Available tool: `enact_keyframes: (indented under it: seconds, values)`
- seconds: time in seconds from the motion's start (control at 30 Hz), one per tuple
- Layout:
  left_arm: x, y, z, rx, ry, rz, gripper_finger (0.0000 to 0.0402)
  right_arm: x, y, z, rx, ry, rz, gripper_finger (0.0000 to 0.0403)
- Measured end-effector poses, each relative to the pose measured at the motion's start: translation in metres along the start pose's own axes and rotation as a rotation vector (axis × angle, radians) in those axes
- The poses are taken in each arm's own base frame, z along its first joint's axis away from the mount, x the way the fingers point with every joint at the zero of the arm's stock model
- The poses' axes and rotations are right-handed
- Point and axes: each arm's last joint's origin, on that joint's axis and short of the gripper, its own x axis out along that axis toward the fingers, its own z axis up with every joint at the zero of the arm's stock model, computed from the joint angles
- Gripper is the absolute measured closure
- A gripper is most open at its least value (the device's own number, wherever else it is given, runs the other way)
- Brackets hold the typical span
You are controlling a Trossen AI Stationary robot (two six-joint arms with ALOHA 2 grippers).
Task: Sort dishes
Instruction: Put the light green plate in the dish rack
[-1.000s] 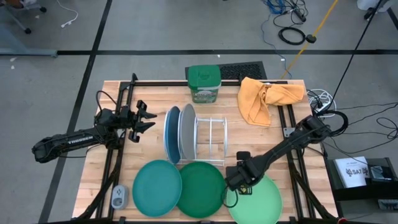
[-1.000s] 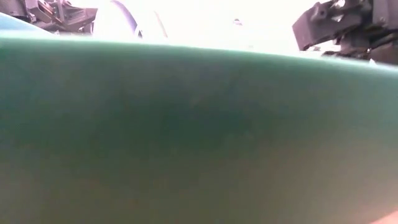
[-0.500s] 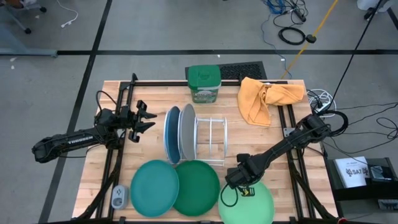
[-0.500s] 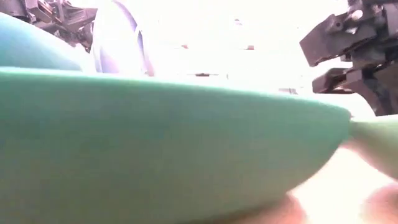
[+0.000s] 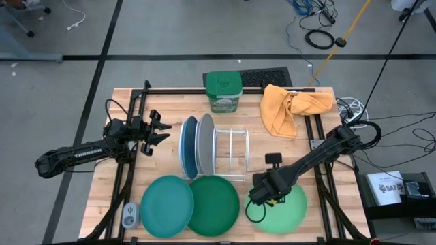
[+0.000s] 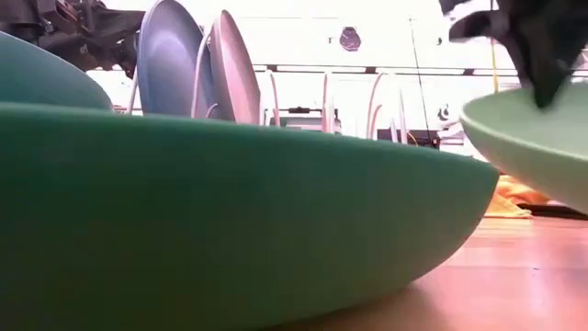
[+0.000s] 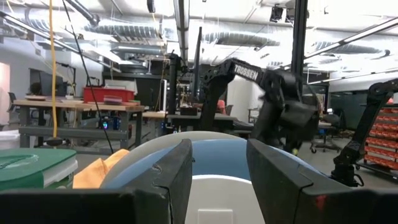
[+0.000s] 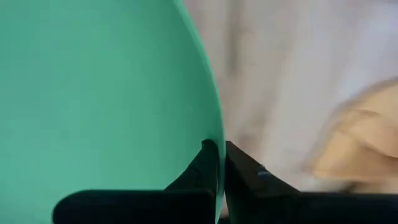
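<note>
Gripping now: right gripper pinches rim of light green plate, fingers clamped either side of the edge in right wrist view.
Light green plate: front right of table, raised and tilted in low view, near edge higher than wood; just right of dark green plate.
Dark green plate: flat on table at front centre; fills low view foreground.
Teal plate: flat at front left, its edge overlapping w/ dark green plate; cannot tell which lies on top.
Blue plate: upright in rack, leftmost slot; seen on edge in low view.
Grey plate: upright just right of blue one, almost touching; also in low view. Other rack slots hold nothing.
Rack: white wire, mid table, behind the flat plates.
Left gripper: hangs over left side of table, well apart from the flat plates, pointed at the racked pair; fingers spread w/ nothing between them, blue and grey plates showing past them.
Tub: green w/ lid, back centre of table.
Cloth: orange, bunched at back right.
Small grey device: front left corner of table.
</note>
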Motion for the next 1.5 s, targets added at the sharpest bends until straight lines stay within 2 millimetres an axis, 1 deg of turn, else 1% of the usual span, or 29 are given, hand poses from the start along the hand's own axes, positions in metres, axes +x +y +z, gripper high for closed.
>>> enact_keyframes:
  seconds: [0.07,0.13,0.27,0.43,0.53,0.63,0.7,0.8,0.9,0.97,1.07,1.13,1.2,1.3,1.4,1.5]
  values:
    - [0.000,0.000,0.000,0.002,-0.004,-0.001,0.0248,-0.021,-0.005,-0.001,0.007,-0.047,-0.066,0.0402]
    - [0.000,0.000,0.001,0.005,-0.009,-0.002,0.0248,-0.040,-0.009,-0.001,0.004,-0.164,-0.095,0.0402]
    - [0.000,-0.001,0.006,0.033,-0.056,-0.010,0.0248,-0.083,-0.023,-0.007,0.034,-0.401,-0.216,0.0402]
    - [0.000,-0.003,0.010,0.054,-0.093,-0.018,0.0248,-0.123,-0.041,-0.021,0.007,-0.594,-0.341,0.0402]
    - [0.000,-0.003,0.010,0.055,-0.094,-0.019,0.0248,-0.142,-0.052,-0.032,-0.028,-0.679,-0.445,0.0402]
    - [-0.001,-0.003,0.010,0.056,-0.095,-0.019,0.0248,-0.158,-0.061,-0.038,-0.076,-0.756,-0.578,0.0402]
    - [0.000,-0.003,0.010,0.055,-0.094,-0.019,0.0248,-0.168,-0.068,-0.040,-0.115,-0.799,-0.662,0.0402]
    - [0.000,-0.003,0.010,0.042,-0.092,-0.020,0.0248,-0.183,-0.078,-0.036,-0.168,-0.850,-0.738,0.0403]
    - [0.000,-0.003,0.010,0.000,-0.092,-0.023,0.0248,-0.194,-0.087,-0.024,-0.247,-0.887,-0.798,0.0403]
    - [0.000,-0.003,0.010,-0.020,-0.090,-0.030,0.0248,-0.201,-0.093,-0.014,-0.324,-0.933,-0.804,0.0403]
    - [0.000,-0.003,0.010,-0.023,-0.086,-0.039,0.0248,-0.211,-0.105,-0.001,-0.431,-1.077,-0.766,0.0403]
    - [0.000,-0.003,0.010,-0.022,-0.086,-0.039,0.0248,-0.215,-0.114,0.005,-0.496,-1.156,-0.745,0.0403]
    - [0.000,-0.003,0.010,-0.020,-0.087,-0.039,0.0248,-0.214,-0.123,0.010,-0.556,-1.196,-0.720,0.0403]
    - [0.000,-0.003,0.010,-0.020,-0.088,-0.035,0.0248,-0.207,-0.142,0.013,-0.615,-1.224,-0.640,0.0403]
    - [0.000,-0.003,0.010,-0.023,-0.089,-0.032,0.0248,-0.199,-0.164,0.015,-0.647,-1.259,-0.531,0.0403]
    - [0.000,-0.003,0.010,-0.023,-0.090,-0.031,0.0248,-0.191,-0.186,0.018,-0.658,-1.276,-0.467,0.0403]
